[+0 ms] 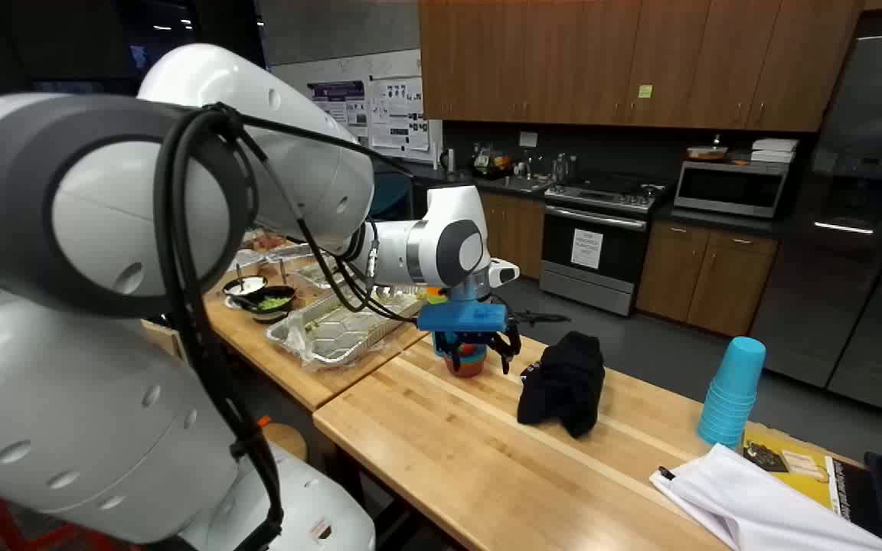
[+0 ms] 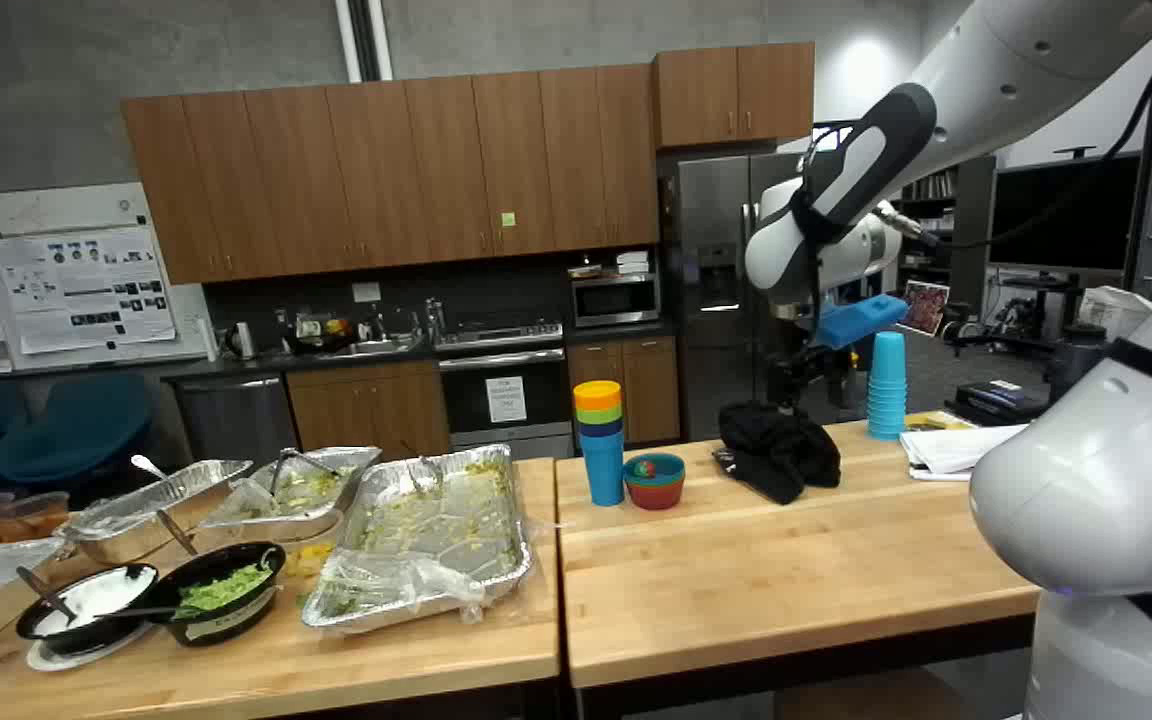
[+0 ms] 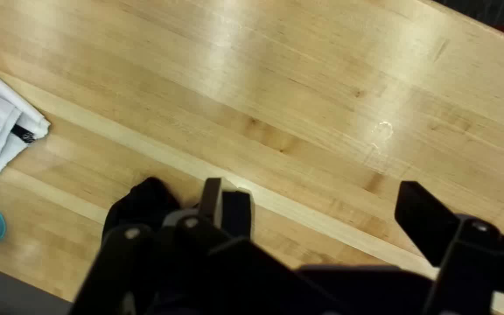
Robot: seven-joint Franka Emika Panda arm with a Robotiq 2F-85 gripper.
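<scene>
My gripper (image 1: 481,366) is open, with bare table between its fingers in the wrist view (image 3: 322,197). It points down above the wooden table and holds nothing. A black cap or cloth (image 1: 566,383) lies crumpled beside it; in an exterior view (image 2: 778,450) the gripper overlaps the cloth's top, and I cannot tell whether they touch. In the wrist view the cloth (image 3: 140,203) shows partly behind the left finger. A red bowl with a teal bowl in it (image 2: 654,488) holds a small red and green item. A blue cup topped by coloured cups (image 2: 603,465) stands beside the bowls.
A tall stack of light blue cups (image 1: 730,394) and a folded white cloth (image 1: 762,501) lie toward one end of the table. A yellow book or box (image 1: 793,467) is near them. Foil trays (image 2: 436,540) and black food bowls (image 2: 221,595) fill the adjoining table.
</scene>
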